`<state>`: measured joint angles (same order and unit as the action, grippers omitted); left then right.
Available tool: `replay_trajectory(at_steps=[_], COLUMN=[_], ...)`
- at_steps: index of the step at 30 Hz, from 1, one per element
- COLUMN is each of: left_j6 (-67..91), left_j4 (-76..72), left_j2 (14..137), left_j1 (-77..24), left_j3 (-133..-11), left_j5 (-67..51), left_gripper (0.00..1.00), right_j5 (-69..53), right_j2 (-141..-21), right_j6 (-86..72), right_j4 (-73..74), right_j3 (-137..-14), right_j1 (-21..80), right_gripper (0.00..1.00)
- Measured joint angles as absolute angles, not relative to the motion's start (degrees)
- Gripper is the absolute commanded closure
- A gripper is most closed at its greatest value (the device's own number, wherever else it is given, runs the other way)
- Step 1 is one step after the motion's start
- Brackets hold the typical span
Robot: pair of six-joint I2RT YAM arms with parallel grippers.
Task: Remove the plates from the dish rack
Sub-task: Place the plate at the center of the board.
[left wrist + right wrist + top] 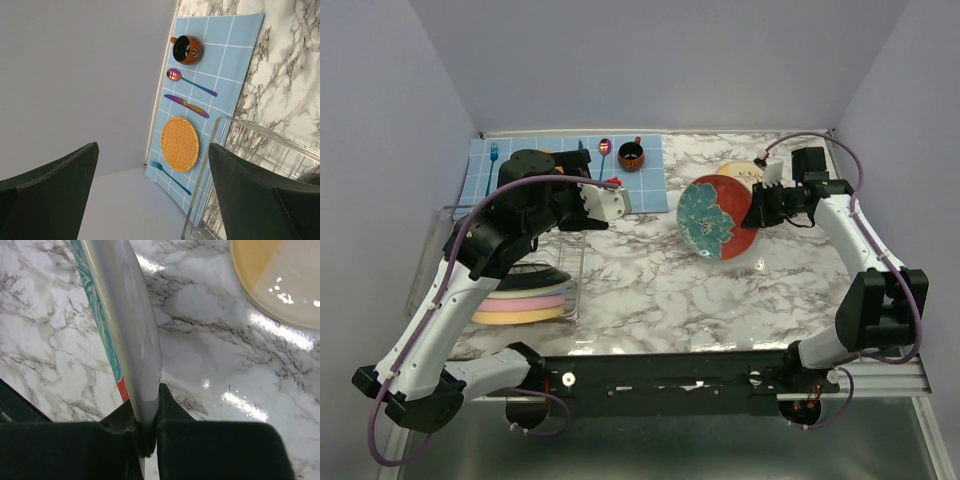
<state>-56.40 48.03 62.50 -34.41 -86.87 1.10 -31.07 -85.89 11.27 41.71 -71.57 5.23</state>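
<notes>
Marble tabletop, grey walls close on three sides. Lower the teal-and-red floral plate, pinched tight at its rim by the right gripper, slowly and flat beside the cream-and-yellow plate, clear of its edge. Left gripper spread wide, empty, above the dish rack holding more plates. Ample bare marble between.
</notes>
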Motion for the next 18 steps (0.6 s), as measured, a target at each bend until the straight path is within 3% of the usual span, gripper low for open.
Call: replay_trajectory(at_steps=[18], left_j6=[-57.19], left_j4=[47.94], left_j2=[62.52], left_j1=[-34.41], left_j3=[-82.76], left_j5=[1.13], left_gripper=[0.01], right_j5=[-49.04], right_j2=[-98.65], right_j6=[42.92], right_j4=[69.06], right_j3=[-70.87], right_j1=[-25.91], right_gripper=[0.99])
